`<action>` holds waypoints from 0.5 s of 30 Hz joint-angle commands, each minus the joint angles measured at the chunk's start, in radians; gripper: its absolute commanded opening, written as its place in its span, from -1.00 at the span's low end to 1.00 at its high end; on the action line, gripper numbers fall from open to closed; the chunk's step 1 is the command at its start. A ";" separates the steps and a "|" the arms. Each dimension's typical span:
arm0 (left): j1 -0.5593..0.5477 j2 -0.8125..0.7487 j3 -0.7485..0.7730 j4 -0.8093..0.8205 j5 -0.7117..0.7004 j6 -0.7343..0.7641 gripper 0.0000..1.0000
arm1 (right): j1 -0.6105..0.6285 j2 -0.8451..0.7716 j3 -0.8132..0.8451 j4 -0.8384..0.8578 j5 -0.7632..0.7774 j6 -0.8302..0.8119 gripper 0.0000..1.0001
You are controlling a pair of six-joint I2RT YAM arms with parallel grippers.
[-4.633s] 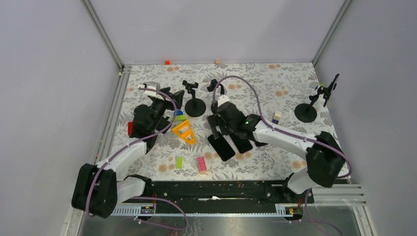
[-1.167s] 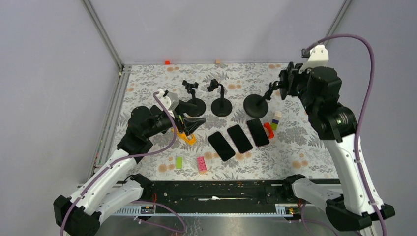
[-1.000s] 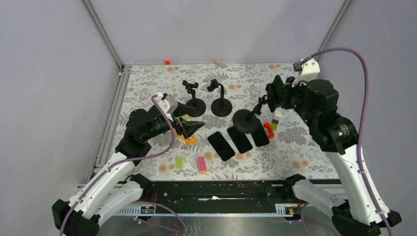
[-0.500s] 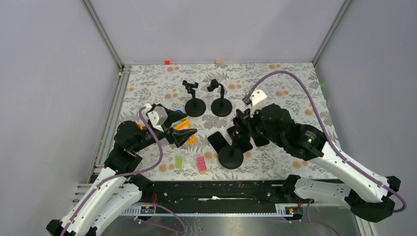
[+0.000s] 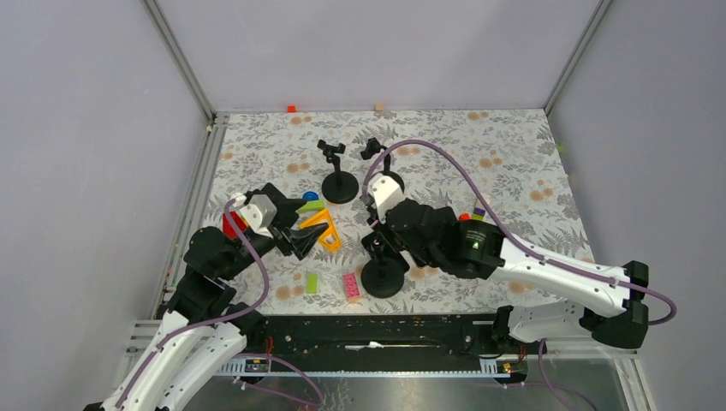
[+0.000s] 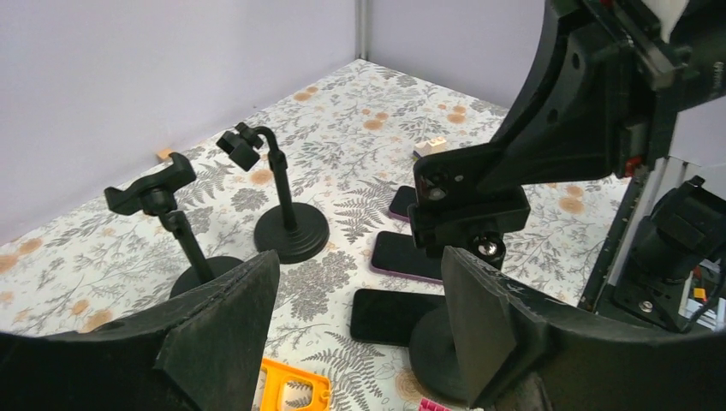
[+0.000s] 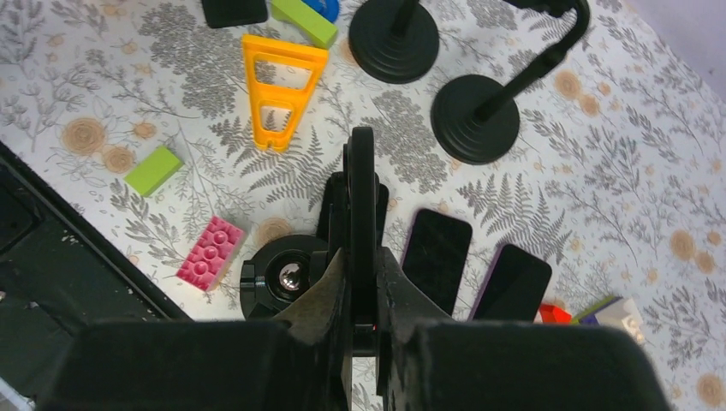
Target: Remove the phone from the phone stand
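We see the right fingers (image 7: pixel 318 301) clamped on the edge-on phone (image 7: pixel 361 171) — it sits in the phone stand (image 5: pixel 383 278), near the front of the counter (image 5: pixel 514 154) — while the left fingers (image 6: pixel 224 338) hang apart, probably to brace that stand.

You're looking at a stand (image 7: pixel 265 284) in matt black but for a shiny metal ball, while the phones (image 7: pixel 437 255) just beside its base are glossy and smooth. The orange frame (image 7: pixel 278 86) and pink brick (image 7: pixel 210 253) look like smooth plastic. The flowered table cover (image 7: pixel 599 180) is matt.
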 commanded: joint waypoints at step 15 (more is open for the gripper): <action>0.007 -0.009 -0.025 -0.002 0.110 0.081 0.51 | 0.072 0.077 0.102 0.246 0.002 -0.026 -1.00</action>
